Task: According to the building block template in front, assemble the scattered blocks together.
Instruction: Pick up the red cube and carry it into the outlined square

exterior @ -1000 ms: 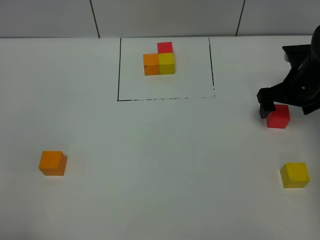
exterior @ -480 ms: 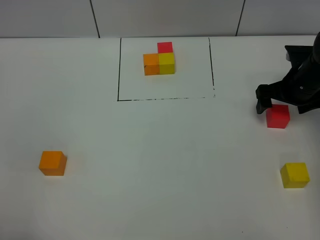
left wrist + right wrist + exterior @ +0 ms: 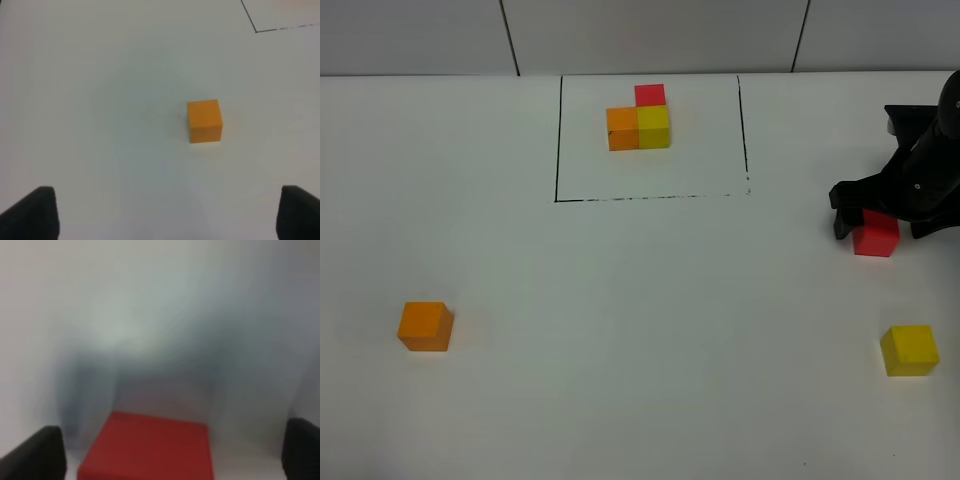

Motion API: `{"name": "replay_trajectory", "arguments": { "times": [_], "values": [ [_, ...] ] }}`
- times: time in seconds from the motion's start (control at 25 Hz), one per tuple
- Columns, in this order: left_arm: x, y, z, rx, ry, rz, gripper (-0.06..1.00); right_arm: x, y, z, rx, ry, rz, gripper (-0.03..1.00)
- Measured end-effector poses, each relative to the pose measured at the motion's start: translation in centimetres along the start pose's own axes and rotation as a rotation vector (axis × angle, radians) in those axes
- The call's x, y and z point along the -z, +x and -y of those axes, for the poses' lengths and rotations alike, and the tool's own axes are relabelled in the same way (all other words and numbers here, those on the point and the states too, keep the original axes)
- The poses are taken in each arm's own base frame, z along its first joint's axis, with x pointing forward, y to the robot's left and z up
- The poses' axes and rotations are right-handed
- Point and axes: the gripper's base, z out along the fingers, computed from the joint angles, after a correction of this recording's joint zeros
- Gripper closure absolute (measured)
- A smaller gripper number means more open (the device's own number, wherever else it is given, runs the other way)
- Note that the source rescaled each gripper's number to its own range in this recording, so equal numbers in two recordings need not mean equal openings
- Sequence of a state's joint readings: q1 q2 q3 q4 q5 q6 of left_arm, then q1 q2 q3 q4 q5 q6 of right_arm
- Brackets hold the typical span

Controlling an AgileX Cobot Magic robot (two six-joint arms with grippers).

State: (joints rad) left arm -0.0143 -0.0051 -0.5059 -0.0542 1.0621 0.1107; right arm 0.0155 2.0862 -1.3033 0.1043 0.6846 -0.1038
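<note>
**Right claw astride the red cube**

My right claw [image 3: 882, 222] is spread wide and grips nothing. It sits low, one finger either side of the red cube [image 3: 876, 238] at the table's [image 3: 650, 320] right edge, gaps showing on both sides. The cube is equal-sided, so I have no long axis to match. The arm reaches in from the far right. My left claw [image 3: 165, 212] is also spread and empty, with the orange cube [image 3: 204, 120] ahead of it. The yellow cube [image 3: 909, 350] lies near right, the template [image 3: 640, 122] far centre.
</note>
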Motion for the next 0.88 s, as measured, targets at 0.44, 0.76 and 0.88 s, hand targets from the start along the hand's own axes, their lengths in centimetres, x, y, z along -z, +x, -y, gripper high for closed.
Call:
{"name": "replay_trajectory", "arguments": {
  "times": [0.44,0.76,0.88],
  "values": [
    [0.0,0.0,0.0,0.000,0.000,0.000,-0.05,0.1,0.0,-0.6,0.034,-0.006,-0.033,0.96],
    [0.0,0.0,0.0,0.000,0.000,0.000,-0.05,3.2,-0.5,-9.3,0.582,-0.060,-0.098,0.96],
    [0.0,0.0,0.0,0.000,0.000,0.000,-0.05,3.8,0.3,-13.7,0.880,-0.047,-0.122,0.96]
  ]
}}
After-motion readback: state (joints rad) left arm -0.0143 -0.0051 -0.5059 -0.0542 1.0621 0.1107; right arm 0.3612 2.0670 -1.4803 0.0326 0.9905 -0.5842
